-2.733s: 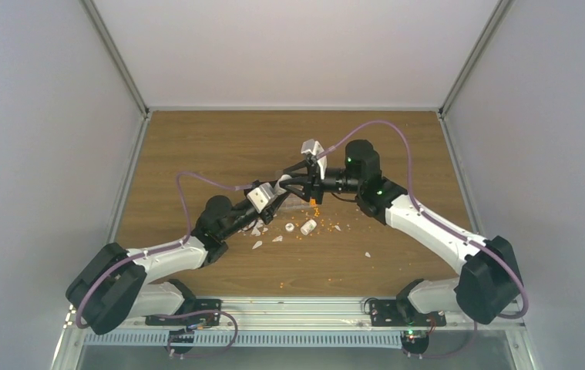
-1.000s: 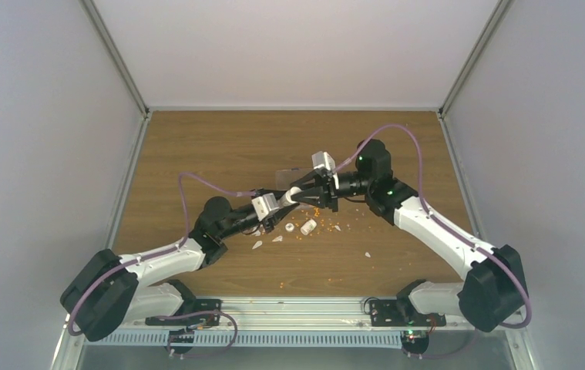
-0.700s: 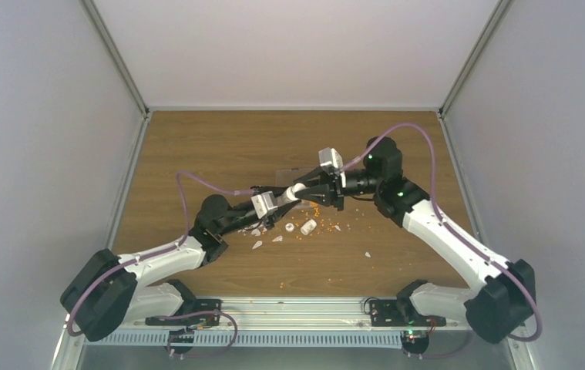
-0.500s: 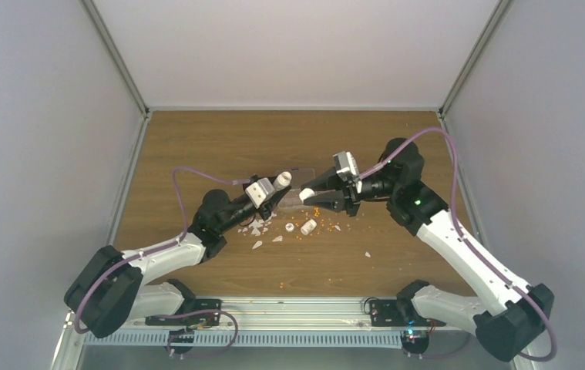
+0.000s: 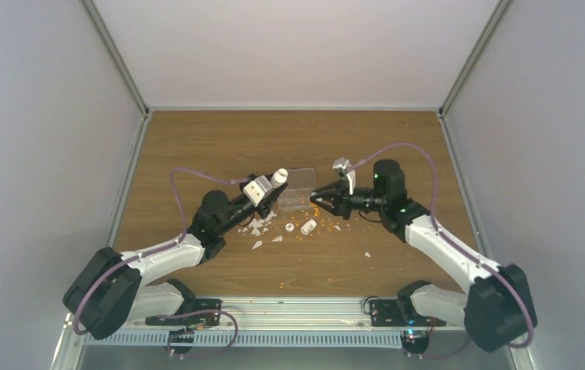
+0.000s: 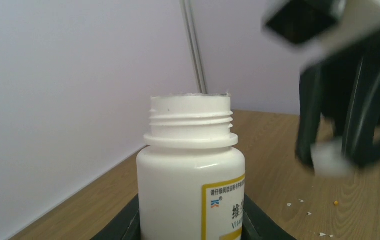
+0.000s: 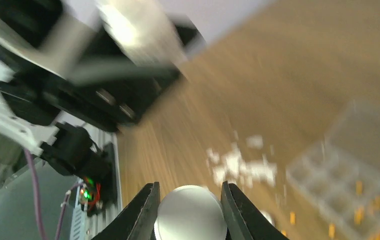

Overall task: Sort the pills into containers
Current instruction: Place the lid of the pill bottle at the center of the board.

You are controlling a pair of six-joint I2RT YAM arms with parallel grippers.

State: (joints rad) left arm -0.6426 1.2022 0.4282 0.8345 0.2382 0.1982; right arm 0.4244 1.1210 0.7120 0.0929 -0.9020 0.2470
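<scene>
My left gripper (image 5: pixel 274 183) is shut on an uncapped white vial (image 5: pixel 280 176), held upright with its threaded neck (image 6: pixel 190 117) bare in the left wrist view. My right gripper (image 5: pixel 318 197) is shut on the round white cap (image 7: pixel 190 214), a short way right of the vial. Between the two grippers the clear organiser container (image 5: pixel 298 183) lies on the table; the right wrist view shows its compartments (image 7: pixel 348 170) blurred, with a few orange pills (image 7: pixel 360 187) inside. More pills (image 5: pixel 316 210) are scattered on the wood in front of it.
A second small white vial (image 5: pixel 309 226) lies on its side beside a loose cap (image 5: pixel 290 228). White flakes (image 5: pixel 257 227) litter the wood by the left gripper, and one flake (image 5: pixel 368 254) lies further right. Stray pills (image 5: pixel 284 286) sit near the front edge.
The grippers, joined at the vial's top a second ago, have pulled apart. The right one came away rightward and lower with the cap. The left one drew back with the open vial.
</scene>
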